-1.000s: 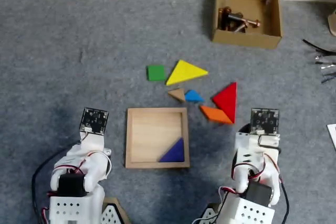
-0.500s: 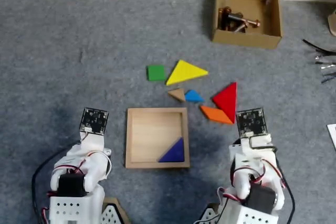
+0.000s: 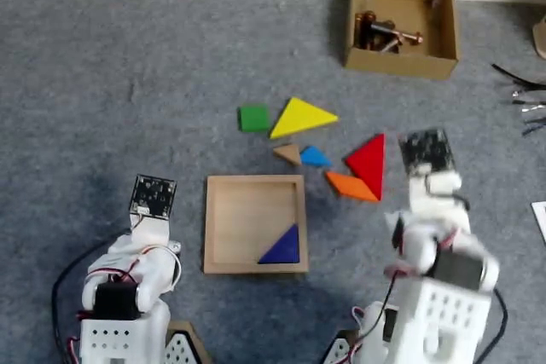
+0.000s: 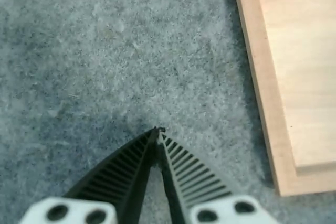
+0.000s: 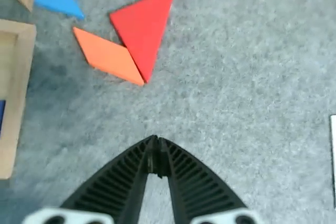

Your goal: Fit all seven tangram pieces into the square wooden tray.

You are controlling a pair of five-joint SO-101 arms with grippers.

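Note:
The square wooden tray (image 3: pixel 253 181) lies at the centre front, with a dark blue triangle (image 3: pixel 283 247) in its near right corner. Behind it on the carpet lie a green square (image 3: pixel 253 118), a yellow triangle (image 3: pixel 300 116), a tan triangle (image 3: pixel 288 153), a small blue triangle (image 3: pixel 314 157), a red triangle (image 3: pixel 368 160) and an orange parallelogram (image 3: pixel 351 186). My left gripper (image 4: pixel 157 132) is shut and empty over carpet beside the tray's rim (image 4: pixel 252 66). My right gripper (image 5: pixel 156 142) is shut and empty over carpet, short of the red triangle (image 5: pixel 144 22) and the orange parallelogram (image 5: pixel 107 56).
A cardboard box (image 3: pixel 401 57) holding metal parts stands at the back right. Cables (image 3: pixel 520 91) lie at the right edge. The left arm (image 3: pixel 141 236) is left of the tray and the right arm (image 3: pixel 431 202) right of the red triangle.
The right arm has swung away from the front edge toward the back and slightly right, now level with the red triangle. The left arm has not moved.

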